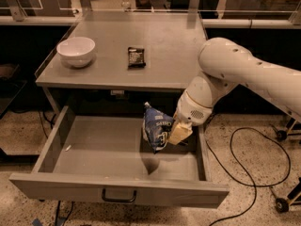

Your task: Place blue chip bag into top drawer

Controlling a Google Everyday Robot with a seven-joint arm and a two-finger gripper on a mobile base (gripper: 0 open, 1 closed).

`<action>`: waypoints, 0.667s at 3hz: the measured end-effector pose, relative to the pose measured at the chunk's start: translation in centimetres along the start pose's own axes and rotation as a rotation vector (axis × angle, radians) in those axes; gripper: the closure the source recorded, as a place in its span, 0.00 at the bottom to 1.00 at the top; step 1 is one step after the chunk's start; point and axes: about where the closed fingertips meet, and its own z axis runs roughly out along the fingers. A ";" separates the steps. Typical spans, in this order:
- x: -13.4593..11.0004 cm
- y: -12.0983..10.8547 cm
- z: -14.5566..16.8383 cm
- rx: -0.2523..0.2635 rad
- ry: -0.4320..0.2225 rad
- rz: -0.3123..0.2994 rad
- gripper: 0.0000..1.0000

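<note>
The blue chip bag [157, 131] is crinkly, dark blue with white lettering, and hangs upright in the air above the right half of the open top drawer [117, 192]. My gripper [175, 133] is shut on the bag's right side and holds it just over the drawer's floor. The drawer is wide, shallow and grey, pulled fully out, with a small dark handle [118, 196] at the centre of its front panel. The bag casts a shadow on the drawer floor below it.
A grey table [164, 65] stands above the drawer, bearing a white bowl [75, 51] at its left and a small black wrapped bar [136, 57] near the middle. A black cable [244, 173] lies on the speckled floor at the right.
</note>
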 end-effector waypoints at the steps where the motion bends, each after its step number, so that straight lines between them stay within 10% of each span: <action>1: 0.4 0.2 1.7 -0.024 0.011 0.028 1.00; 2: 2.4 0.3 6.1 -0.078 0.033 0.122 1.00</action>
